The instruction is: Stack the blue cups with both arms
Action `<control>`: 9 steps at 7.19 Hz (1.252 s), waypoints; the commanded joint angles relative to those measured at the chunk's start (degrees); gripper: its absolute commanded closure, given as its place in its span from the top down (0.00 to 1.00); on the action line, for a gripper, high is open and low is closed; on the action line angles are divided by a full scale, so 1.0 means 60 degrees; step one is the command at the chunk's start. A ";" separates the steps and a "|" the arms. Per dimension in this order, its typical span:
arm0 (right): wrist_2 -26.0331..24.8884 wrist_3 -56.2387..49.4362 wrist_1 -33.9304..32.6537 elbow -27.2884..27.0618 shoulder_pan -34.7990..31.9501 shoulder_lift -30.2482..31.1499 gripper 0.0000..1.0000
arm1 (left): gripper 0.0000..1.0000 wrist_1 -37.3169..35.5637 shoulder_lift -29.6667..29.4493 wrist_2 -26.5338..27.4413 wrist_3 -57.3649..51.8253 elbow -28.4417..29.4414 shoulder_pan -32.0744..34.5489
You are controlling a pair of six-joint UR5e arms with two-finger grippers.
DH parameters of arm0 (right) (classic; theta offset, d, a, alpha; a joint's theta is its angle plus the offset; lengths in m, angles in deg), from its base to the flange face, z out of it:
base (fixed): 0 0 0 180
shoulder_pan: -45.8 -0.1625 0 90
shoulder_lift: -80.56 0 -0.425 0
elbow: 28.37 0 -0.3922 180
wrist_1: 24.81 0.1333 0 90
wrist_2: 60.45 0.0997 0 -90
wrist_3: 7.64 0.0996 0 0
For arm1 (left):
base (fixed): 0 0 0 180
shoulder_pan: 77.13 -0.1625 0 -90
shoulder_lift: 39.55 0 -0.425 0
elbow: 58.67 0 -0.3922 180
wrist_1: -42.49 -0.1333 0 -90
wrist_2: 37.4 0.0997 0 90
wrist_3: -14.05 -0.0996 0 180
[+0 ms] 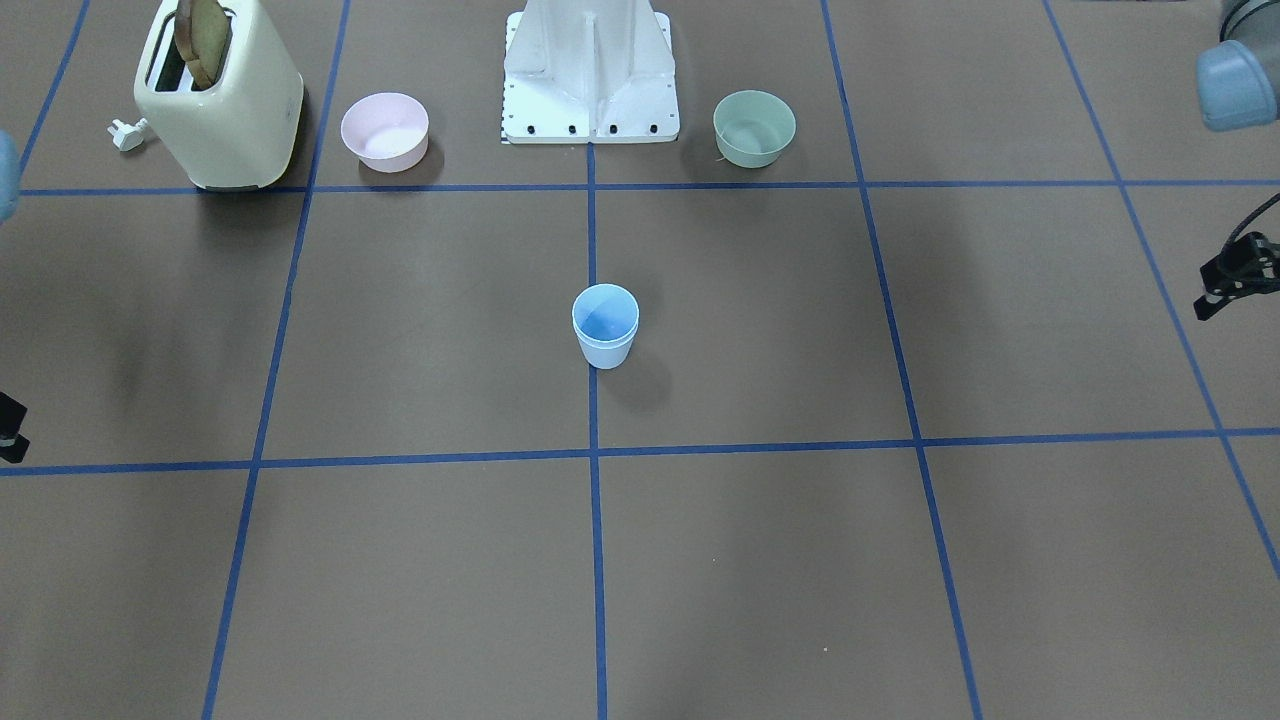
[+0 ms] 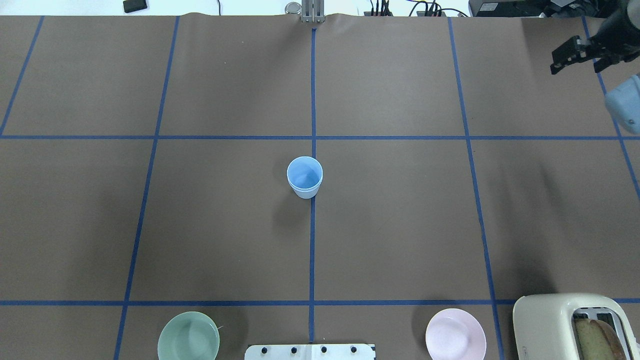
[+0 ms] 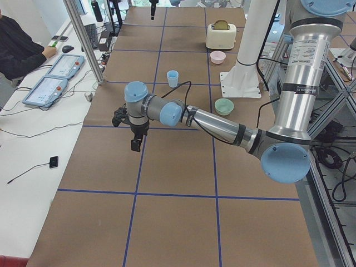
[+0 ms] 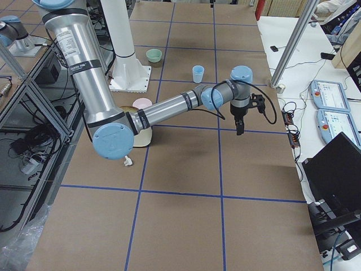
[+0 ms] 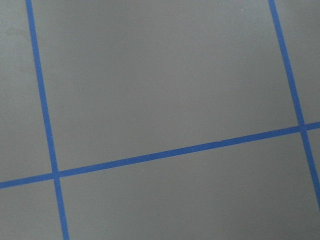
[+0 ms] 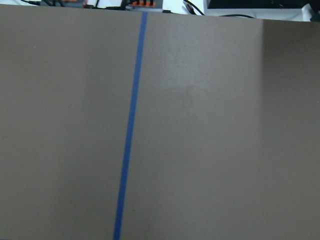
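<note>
The blue cups [image 1: 605,327] stand upright at the table's middle on the centre tape line. In the overhead view [image 2: 305,178] two rims show, one cup sitting inside the other. My left gripper [image 3: 135,147] hangs pointing down over bare table, far to my left of the cups. Black parts of it and a light-blue cap of the arm show at the front-facing view's right edge [image 1: 1235,275]. My right gripper [image 4: 239,130] hangs pointing down far to my right of the cups. It is partly seen in the overhead view's top right corner [image 2: 570,52]. The right one is open; I cannot tell whether the left one is open or shut. Both wrist views show brown table and blue tape.
A cream toaster [image 1: 220,95] with a slice of bread, a pink bowl [image 1: 385,130], the white pedestal base [image 1: 590,80] and a mint-green bowl [image 1: 754,128] stand along the robot's side. An operator [image 3: 16,47] sits at the far side.
</note>
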 commanded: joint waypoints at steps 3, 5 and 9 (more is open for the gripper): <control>0.1535 -0.1664 0.0006 -0.0073 -0.1967 0.2007 1.00 | 0.98 0.0046 0.0010 -0.0331 -0.1499 0.1445 0.1046; 0.1522 -0.1693 0.0078 -0.0174 -0.2409 0.2652 1.00 | 0.98 -0.0056 0.0039 -0.0331 -0.1499 0.1519 0.1047; 0.1376 -0.1708 0.0123 -0.0395 -0.2410 0.2919 1.00 | 0.98 0.0046 0.0318 -0.0331 -0.1455 0.1548 0.1047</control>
